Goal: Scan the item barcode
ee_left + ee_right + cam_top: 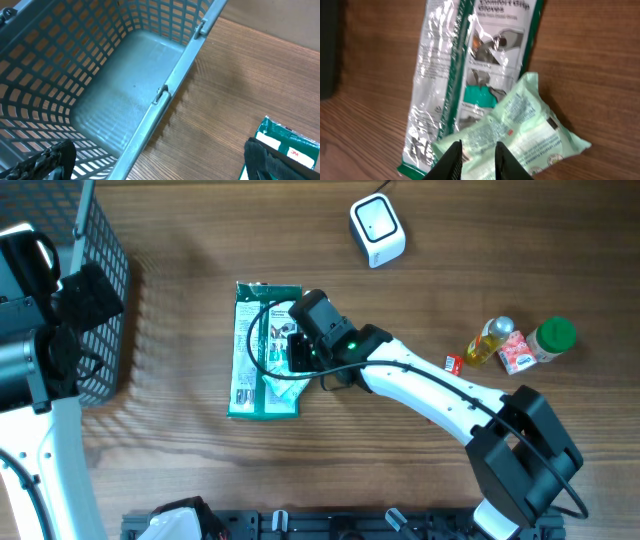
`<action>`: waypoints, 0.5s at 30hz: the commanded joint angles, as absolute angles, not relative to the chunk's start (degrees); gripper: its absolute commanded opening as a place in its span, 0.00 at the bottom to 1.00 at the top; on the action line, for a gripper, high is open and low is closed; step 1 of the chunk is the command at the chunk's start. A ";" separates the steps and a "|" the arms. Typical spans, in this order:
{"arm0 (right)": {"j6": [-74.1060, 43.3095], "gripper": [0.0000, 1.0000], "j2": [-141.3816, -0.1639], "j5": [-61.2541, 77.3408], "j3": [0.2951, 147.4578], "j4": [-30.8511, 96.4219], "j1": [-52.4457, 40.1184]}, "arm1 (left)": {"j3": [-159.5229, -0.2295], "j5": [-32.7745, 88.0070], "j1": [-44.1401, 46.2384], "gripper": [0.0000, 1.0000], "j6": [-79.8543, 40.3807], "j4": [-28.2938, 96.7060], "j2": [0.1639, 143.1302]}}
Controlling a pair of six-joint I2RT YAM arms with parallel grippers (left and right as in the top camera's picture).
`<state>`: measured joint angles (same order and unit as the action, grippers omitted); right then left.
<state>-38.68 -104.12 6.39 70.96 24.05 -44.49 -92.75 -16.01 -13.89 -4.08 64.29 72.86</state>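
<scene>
1. While my right claw is reaching over the middle of the wooden table, its two fingers are standing close together above the near edge of a pale green packet.
2. That packet is lying tilted across the lower end of a flat green-and-clear glove pack, touching it, with its small-print side facing my wrist camera.
3. Seen from overhead, the glove pack is lying flat just left of the table's centre, and my white right arm is stretching to it from the lower right corner.
4. My left claw is hanging with its fingers spread as wide as they go, gripping nothing and straddling the rim of a grey-blue mesh basket at the table's left edge.
5. One corner of the glove pack is peeking in at the lower right of the left wrist view.
6. A white scanner is sitting near the far edge, well apart from the packet.
7. A yellow bottle, a pink carton and a green-lidded jar are standing clustered at the right, with a small red item just beside them.
8. Brown wood grain is showing across the surface, with the basket's mesh casting soft shadows on it. The tabletop is filling every view, so I cannot tell anything of the room.
</scene>
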 commanded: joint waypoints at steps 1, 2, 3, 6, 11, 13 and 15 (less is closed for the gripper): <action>-37.78 0.23 -106.13 7.55 71.55 25.69 -44.84 | -92.90 -15.90 -14.11 1.00 -3.40 64.14 72.77; -38.02 0.23 -106.61 7.55 71.55 26.11 -44.84 | -92.90 -15.90 -14.11 1.00 -3.40 64.14 72.77; -38.87 0.23 -107.42 7.55 71.55 26.28 -44.84 | -92.90 -15.90 -14.11 1.00 -3.42 64.14 72.77; -41.19 0.21 -110.41 7.57 71.55 26.46 -44.84 | -92.90 -15.90 -14.11 1.00 -3.40 64.14 72.77; -42.57 0.22 -115.90 7.33 71.46 25.93 -45.21 | -92.90 -15.90 -14.11 1.00 -3.40 64.14 72.77; -42.57 0.21 -116.40 7.33 71.46 26.24 -45.19 | -92.90 -15.90 -14.11 1.00 -3.40 64.14 72.77; -42.46 0.24 -115.37 7.38 72.82 26.33 -45.10 | -92.90 -15.90 -14.11 1.00 -3.40 64.14 72.77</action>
<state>-41.80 -112.62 7.33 71.83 25.91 -44.71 -92.75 -16.01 -13.89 -4.08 64.29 72.86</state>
